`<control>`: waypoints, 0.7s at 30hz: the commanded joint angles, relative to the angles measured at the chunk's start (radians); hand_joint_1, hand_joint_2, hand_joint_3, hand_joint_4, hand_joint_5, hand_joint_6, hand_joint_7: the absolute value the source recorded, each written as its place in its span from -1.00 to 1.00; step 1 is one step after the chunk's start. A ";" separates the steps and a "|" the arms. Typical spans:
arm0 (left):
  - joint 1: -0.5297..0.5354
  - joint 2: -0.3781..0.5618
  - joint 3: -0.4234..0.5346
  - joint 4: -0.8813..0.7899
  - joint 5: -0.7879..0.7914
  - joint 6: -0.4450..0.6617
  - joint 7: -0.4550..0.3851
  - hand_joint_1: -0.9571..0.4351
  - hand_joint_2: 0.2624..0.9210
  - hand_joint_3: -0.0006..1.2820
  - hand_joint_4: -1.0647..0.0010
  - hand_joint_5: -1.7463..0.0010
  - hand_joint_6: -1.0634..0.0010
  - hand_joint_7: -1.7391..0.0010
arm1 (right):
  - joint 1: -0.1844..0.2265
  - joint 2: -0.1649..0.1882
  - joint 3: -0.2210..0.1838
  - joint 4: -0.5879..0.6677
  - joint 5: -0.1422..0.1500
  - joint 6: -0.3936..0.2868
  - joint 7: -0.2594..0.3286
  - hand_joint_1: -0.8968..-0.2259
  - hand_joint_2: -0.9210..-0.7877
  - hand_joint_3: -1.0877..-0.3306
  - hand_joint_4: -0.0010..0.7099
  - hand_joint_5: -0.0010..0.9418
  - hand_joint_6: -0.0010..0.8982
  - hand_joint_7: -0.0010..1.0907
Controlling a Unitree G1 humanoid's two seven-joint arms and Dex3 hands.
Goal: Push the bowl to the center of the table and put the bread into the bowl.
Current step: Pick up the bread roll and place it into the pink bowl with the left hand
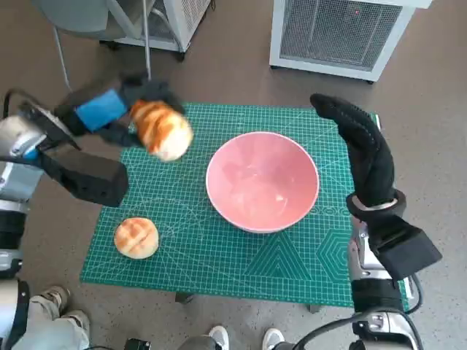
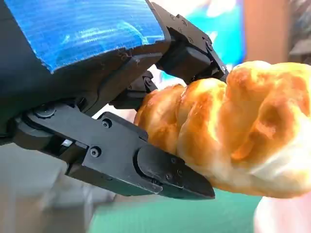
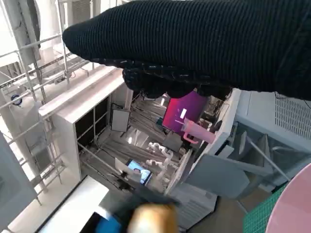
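The bread (image 1: pixel 162 130) hangs above the tabletop (image 1: pixel 219 255), left of the pink bowl (image 1: pixel 263 181), gripped by the left robot hand (image 1: pixel 117 109). It looks light, soft and crushable, so a gentle hold across its middle suits. The right robot hand (image 1: pixel 365 149) is loose-fingered beside the bowl, holding nothing.

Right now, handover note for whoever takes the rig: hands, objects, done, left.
Left hand: grips a bread roll, lifted above the far left part of the green mat, not yet over the bowl.
Right hand: holds nothing, fingers straight, just right of the pink bowl; not touching the rim.
Bowl: upright, empty, roughly mid-mat.
Second bread roll: lying on the mat's near left corner.
Done: bowl looks centred; one roll picked up.
Left: carry the held roll over the bowl and release it; the second roll probably follows.
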 commanded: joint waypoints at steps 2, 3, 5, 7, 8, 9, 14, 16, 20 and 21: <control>-0.011 -0.089 -0.023 -0.043 0.047 -0.025 0.072 0.37 1.00 -0.81 -0.12 -0.36 -0.15 -0.45 | 0.010 0.001 -0.004 0.021 0.020 0.012 0.019 -0.30 -1.00 -0.28 -0.28 -0.98 -1.00 0.16; -0.020 -0.114 -0.038 -0.041 0.066 -0.031 0.092 0.37 1.00 -0.81 -0.11 -0.36 -0.15 -0.45 | 0.009 0.002 -0.004 0.021 0.021 0.013 0.021 -0.30 -1.00 -0.28 -0.28 -0.98 -1.00 0.16; -0.030 -0.141 -0.051 -0.037 0.091 -0.038 0.115 0.37 1.00 -0.82 -0.13 -0.35 -0.15 -0.44 | 0.009 0.002 -0.004 0.021 0.023 0.014 0.023 -0.30 -1.00 -0.28 -0.28 -0.98 -1.00 0.16; -0.039 -0.163 -0.065 -0.031 0.119 -0.042 0.136 0.37 1.00 -0.83 -0.14 -0.35 -0.16 -0.44 | 0.011 0.002 -0.003 0.019 0.023 0.015 0.024 -0.30 -1.00 -0.28 -0.28 -0.98 -1.00 0.16; -0.046 -0.179 -0.080 -0.026 0.141 -0.043 0.149 0.37 1.00 -0.83 -0.14 -0.35 -0.16 -0.43 | 0.013 0.002 -0.002 0.014 0.023 0.016 0.024 -0.30 -1.00 -0.28 -0.28 -0.98 -1.00 0.16; -0.051 -0.190 -0.089 -0.022 0.157 -0.045 0.159 0.37 1.00 -0.83 -0.14 -0.35 -0.16 -0.43 | 0.014 0.002 -0.001 0.011 0.024 0.017 0.024 -0.30 -1.00 -0.28 -0.28 -0.98 -1.00 0.16; -0.090 -0.249 -0.160 0.047 0.260 -0.056 0.226 0.37 1.00 -0.85 -0.18 -0.33 -0.18 -0.42 | 0.021 -0.002 -0.001 -0.004 0.032 0.027 0.032 -0.30 -1.00 -0.28 -0.28 -0.98 -1.00 0.16; -0.106 -0.269 -0.190 0.083 0.297 -0.054 0.246 0.37 1.00 -0.87 -0.20 -0.31 -0.21 -0.41 | 0.024 -0.003 -0.003 -0.010 0.037 0.031 0.036 -0.31 -1.00 -0.28 -0.28 -0.98 -1.00 0.16; -0.138 -0.305 -0.235 0.165 0.327 -0.047 0.242 0.37 0.99 -0.89 -0.25 -0.27 -0.26 -0.38 | 0.028 -0.004 -0.006 -0.019 0.043 0.037 0.043 -0.32 -1.00 -0.28 -0.29 -0.98 -1.00 0.16; -0.144 -0.313 -0.243 0.185 0.328 -0.045 0.236 0.37 0.99 -0.89 -0.25 -0.29 -0.25 -0.38 | 0.029 -0.004 -0.007 -0.021 0.043 0.038 0.043 -0.32 -1.00 -0.28 -0.29 -0.98 -1.00 0.16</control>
